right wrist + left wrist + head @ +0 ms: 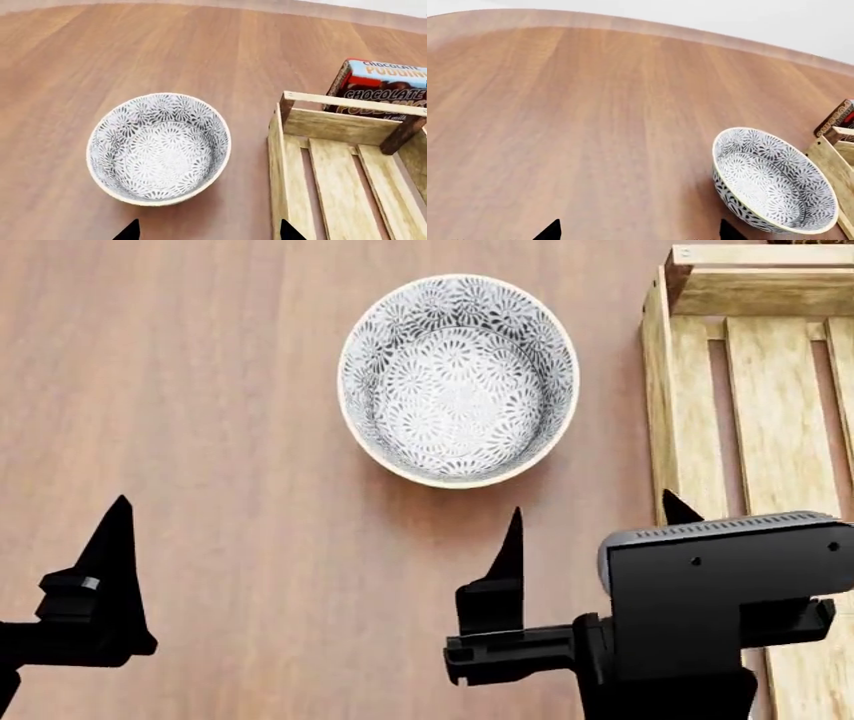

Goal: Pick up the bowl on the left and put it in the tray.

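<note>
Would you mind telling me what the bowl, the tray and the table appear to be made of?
The bowl looks like glazed ceramic: white with a dense grey-blue floral print and a pale rim. The tray seems unfinished light wood, with visible grain and slats. The table looks like smooth reddish-brown wood or veneer, streaked with grain.

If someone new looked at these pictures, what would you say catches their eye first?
The patterned bowl stands out first: white with dense grey-blue flowers, sitting upright and empty on the wooden table, just left of the tray. Next come the two open grippers, the left and the right, hovering near the bowl without touching it. Behind the tray's end bar, a chocolate pudding box adds colour.
</note>
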`<state>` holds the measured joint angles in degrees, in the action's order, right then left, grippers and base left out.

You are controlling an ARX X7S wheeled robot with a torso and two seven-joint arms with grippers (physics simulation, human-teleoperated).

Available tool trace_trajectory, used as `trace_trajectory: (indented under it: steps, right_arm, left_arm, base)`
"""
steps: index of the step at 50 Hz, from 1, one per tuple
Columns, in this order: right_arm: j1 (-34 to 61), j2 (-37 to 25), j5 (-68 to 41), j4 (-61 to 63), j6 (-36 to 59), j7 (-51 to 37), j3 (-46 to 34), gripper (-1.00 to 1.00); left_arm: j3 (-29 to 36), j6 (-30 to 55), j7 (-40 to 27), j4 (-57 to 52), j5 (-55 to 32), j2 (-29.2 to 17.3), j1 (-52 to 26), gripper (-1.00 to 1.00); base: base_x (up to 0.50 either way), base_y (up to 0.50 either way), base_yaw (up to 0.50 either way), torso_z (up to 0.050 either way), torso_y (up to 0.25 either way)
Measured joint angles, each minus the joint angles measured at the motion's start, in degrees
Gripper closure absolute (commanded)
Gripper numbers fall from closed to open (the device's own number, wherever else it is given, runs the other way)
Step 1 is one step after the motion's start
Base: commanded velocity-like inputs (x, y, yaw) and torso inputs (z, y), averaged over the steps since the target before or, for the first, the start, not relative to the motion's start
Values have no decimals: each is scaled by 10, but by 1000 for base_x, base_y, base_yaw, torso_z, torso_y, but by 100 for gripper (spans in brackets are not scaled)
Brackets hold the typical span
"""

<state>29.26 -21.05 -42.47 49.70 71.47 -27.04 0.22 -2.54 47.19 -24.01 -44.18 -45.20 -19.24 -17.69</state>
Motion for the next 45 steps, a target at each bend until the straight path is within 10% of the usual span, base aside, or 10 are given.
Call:
trace_trajectory:
  steps: [25, 45]
  right_arm:
    - [226, -134, 213, -150, -115, 170, -424, -100]
    - [342, -129, 321, -379, -246, 289, -602, -100]
  left_arm:
    - [0, -8, -2, 11, 0, -8, 7, -100]
    - [5, -19, 0, 18, 5, -12, 11, -100]
  base:
    - [0, 0, 0, 0, 0]
    - [0, 0, 0, 0, 0]
